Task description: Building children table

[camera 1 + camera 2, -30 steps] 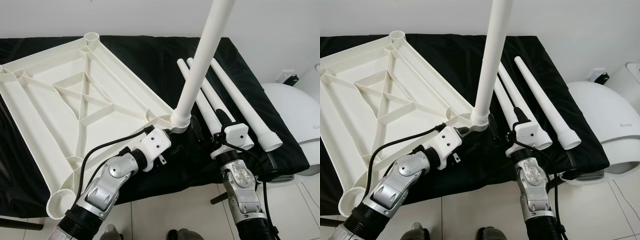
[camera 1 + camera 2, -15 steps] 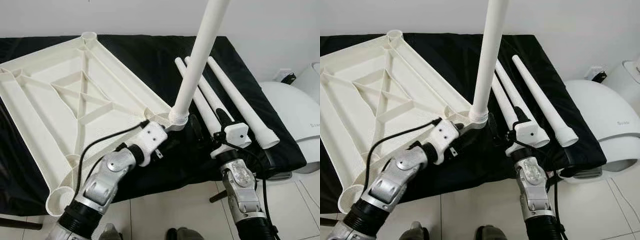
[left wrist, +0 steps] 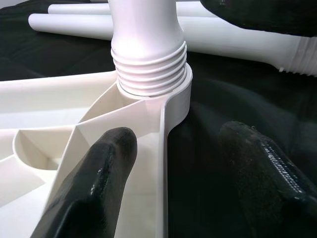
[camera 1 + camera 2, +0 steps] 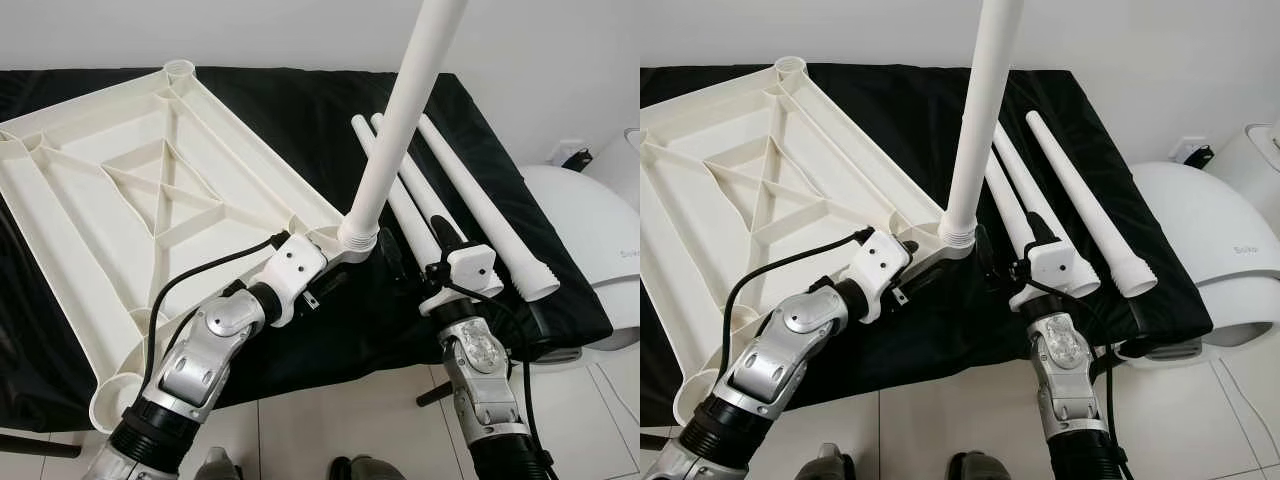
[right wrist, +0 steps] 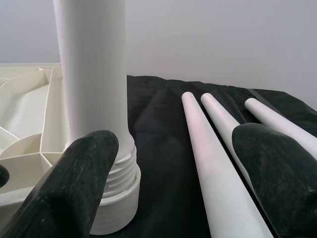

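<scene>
Standing in one tabletop (image 4: 120, 200) socket: one leg (image 4: 395, 140); three legs (image 4: 470, 205) lie loose; both grippers spread.

Background only: plain white wall (image 4: 560, 60) runs behind everything, well past my claws, evenly lit, no hard shadows. Work surface ahead of me is draped in a black cloth (image 4: 300, 110), slightly wrinkled, front edge hanging over just under my wrists. Floor below is light tile (image 4: 940, 430) with thin dark grout lines. Off to my right-claw side, beside the cloth's edge, sits a white domed appliance (image 4: 1210, 250), glossy, faint grey lettering on it. Wall socket with a black plug (image 4: 577, 157) just behind that, low on the wall.
</scene>
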`<state>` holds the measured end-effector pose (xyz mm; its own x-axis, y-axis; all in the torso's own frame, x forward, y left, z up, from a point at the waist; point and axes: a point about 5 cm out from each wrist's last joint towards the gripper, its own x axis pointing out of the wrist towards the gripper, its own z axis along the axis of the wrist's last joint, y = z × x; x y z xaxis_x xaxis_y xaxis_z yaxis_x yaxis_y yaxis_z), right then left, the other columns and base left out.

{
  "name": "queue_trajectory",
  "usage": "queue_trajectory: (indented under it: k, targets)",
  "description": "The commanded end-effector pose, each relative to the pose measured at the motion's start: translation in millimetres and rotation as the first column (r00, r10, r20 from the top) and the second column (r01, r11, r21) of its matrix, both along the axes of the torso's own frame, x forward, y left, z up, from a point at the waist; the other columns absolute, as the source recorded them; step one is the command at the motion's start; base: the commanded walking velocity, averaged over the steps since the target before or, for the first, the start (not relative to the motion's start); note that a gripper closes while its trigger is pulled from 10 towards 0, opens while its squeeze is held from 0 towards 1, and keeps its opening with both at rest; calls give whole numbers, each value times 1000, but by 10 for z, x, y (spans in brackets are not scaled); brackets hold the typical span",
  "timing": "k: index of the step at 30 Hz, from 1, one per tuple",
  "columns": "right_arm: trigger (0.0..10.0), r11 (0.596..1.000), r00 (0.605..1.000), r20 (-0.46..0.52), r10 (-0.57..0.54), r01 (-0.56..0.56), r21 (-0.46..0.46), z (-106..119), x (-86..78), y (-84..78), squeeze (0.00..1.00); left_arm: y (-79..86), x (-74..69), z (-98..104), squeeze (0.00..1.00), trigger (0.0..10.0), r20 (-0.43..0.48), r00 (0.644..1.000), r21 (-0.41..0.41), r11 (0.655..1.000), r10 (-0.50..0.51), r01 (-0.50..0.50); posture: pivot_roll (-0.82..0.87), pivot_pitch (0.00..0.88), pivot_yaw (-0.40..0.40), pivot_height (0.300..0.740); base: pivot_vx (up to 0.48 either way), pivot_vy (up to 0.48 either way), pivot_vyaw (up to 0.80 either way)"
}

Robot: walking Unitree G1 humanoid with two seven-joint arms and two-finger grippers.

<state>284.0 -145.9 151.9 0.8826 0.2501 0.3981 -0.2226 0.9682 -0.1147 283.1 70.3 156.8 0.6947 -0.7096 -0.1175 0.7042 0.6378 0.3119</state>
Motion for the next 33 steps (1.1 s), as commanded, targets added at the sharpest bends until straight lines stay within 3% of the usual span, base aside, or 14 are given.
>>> queue_trajectory:
  k: [1,5,15,21,28,33]
  targets:
    - [10000,1000,1000,-16,-4,4,-3,-27,1,-8,0,-17,-17,-124,0,10000,-58,998,40,999,12,-10,46,149,-49,740,0,0,0]
    - [10000,1000,1000,-15,-9,9,0,-28,-7,-6,0,-23,43,-175,0,10000,-129,989,41,997,71,-66,41,149,-44,740,0,0,0]
    - [10000,1000,1000,-11,-16,16,2,-22,-1,-8,0,-61,96,-131,0,10000,-139,988,52,996,75,-68,40,143,-41,740,0,0,0]
    - [10000,1000,1000,-7,-17,17,2,-10,16,-7,0,-103,55,-162,0,10000,-167,985,161,987,31,-4,39,140,-39,740,0,0,0]
    - [10000,1000,1000,-7,-20,20,4,-13,11,-6,0,-58,1,-287,0,10000,-219,975,229,973,45,6,38,138,-37,740,0,0,0]
    - [10000,1000,1000,-9,-19,19,4,-20,6,-3,0,-30,18,-291,0,10000,-233,969,226,974,79,-25,39,139,-39,740,0,0,0]
